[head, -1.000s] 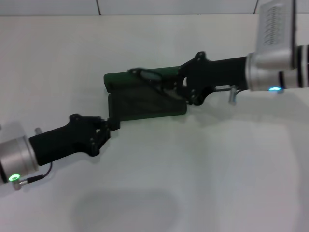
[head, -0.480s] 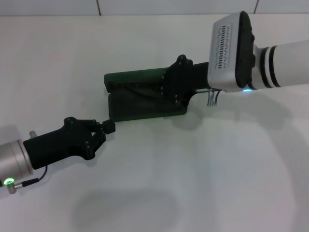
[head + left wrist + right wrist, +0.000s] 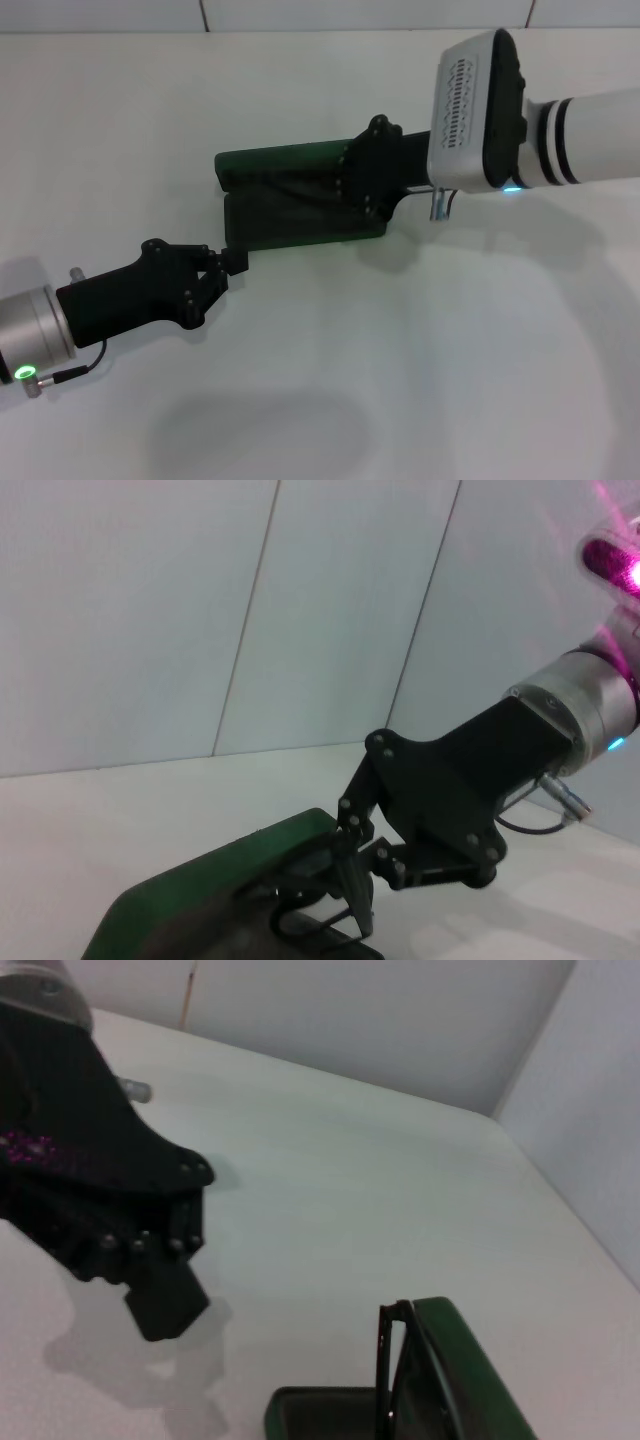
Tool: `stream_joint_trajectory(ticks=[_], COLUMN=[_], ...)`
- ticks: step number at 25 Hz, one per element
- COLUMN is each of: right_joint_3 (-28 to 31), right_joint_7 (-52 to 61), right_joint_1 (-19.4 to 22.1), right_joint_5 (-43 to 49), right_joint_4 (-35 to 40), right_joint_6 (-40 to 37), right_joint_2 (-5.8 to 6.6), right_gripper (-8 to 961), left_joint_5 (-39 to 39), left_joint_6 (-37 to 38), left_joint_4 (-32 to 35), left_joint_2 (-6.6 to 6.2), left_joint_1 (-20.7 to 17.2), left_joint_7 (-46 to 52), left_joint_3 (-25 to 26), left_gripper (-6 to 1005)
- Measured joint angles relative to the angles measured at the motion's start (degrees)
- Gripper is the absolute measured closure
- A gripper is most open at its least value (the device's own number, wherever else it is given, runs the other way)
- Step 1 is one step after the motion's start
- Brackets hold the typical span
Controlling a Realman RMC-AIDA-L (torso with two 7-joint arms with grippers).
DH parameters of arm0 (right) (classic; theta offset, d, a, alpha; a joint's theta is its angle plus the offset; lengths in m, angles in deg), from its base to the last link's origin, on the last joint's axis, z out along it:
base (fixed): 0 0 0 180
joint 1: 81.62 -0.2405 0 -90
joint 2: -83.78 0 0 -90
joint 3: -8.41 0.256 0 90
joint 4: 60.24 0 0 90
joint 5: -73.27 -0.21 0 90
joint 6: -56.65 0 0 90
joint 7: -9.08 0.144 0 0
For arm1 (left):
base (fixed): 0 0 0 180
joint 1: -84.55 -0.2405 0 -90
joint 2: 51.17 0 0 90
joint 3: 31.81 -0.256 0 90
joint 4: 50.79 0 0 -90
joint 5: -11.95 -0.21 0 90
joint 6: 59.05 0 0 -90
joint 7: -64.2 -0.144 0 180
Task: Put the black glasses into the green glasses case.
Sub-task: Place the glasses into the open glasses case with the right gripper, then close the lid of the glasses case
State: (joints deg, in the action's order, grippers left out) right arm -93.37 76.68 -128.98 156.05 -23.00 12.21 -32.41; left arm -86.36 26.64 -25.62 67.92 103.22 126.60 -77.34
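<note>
Right gripper (image 3: 345, 190) is down over the open green glasses case (image 3: 290, 215), pinching the black glasses (image 3: 310, 905) inside it. Letting go tilted could leave a temple arm hooked on the rim. Left gripper (image 3: 232, 262) sits pressed together at the case's 7 o'clock corner; bare table (image 3: 450, 350) elsewhere, lots of exit room

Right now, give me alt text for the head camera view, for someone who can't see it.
On a white table, the right gripper reaches into the open green glasses case, hiding any glasses. The left gripper sits at the case's near left corner.
</note>
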Motion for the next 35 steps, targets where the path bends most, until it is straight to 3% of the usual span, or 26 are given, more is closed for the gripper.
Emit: stream_joint_trajectory(ticks=[8, 17, 20, 24, 29, 35], right_joint_3=[-1.8, -1.4, 3.3, 15.1, 28.9, 35.9], right_joint_7=[0.0, 0.1, 0.1, 0.2, -0.1, -4.4], right_joint_1=[0.1, 1.1, 5.5, 12.8, 20.0, 24.9], right_joint_5=[-0.7, -3.4, -6.2, -6.4, -6.1, -5.9], right_joint_4=[0.6, 2.1, 5.1, 5.8, 0.5, -6.6], right_joint_6=[1.5, 0.9, -4.1, -15.0, -27.6, -34.5], right_joint_2=[0.0, 0.04, 0.34, 0.43, 1.05, 2.04], right_gripper=[829, 727, 703, 701, 643, 558], left_joint_5=[0.0, 0.0, 0.1, 0.2, 0.2, -0.4], left_joint_6=[0.2, 0.6, 0.8, -0.1, -3.8, -6.2], left_joint_4=[0.1, -0.2, -0.2, -1.2, -2.4, -2.6], left_joint_2=[0.09, 0.13, 0.2, 0.4, 0.43, 0.38], left_joint_1=[0.2, 0.0, 0.1, 1.8, 4.9, 7.4], left_joint_7=[0.0, 0.0, 0.0, 0.1, 1.7, 5.2], left_joint_3=[-0.1, -0.1, 0.0, 0.1, 0.2, -0.1], left_gripper=[989, 988, 988, 988, 988, 987])
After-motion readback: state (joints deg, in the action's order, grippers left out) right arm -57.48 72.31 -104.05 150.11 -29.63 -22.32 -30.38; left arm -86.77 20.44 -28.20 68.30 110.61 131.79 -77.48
